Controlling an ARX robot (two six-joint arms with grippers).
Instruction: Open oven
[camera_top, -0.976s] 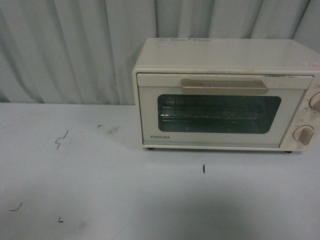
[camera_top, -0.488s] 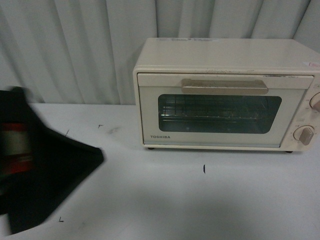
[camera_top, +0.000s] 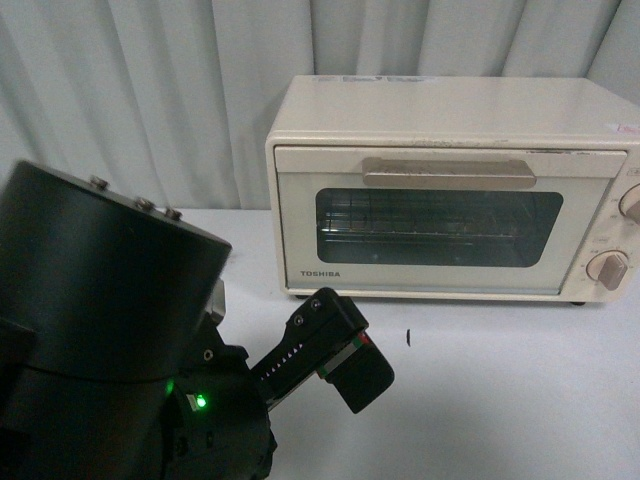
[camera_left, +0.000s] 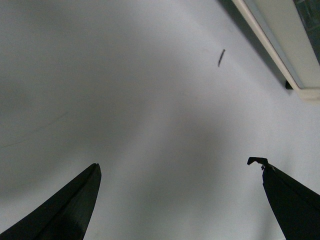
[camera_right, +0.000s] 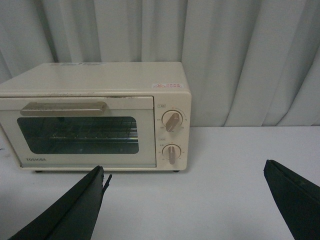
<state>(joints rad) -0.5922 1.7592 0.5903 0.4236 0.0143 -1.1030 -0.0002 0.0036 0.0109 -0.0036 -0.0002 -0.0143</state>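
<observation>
Front view shows the oven (camera_top: 440, 190) on the table (camera_top: 520, 400), door (camera_top: 300, 230) shut. Its handle (camera_top: 448, 172) is a long bar lying side to side across the door's top, higher than the left claw (camera_left: 175, 165) and ahead of it, to its right. That claw is wide apart, empty, tilted down at the table near the oven's bottom edge. The right claw (camera_right: 183, 170) is wide and empty too, facing the door from further back. The left looks nearer.
</observation>
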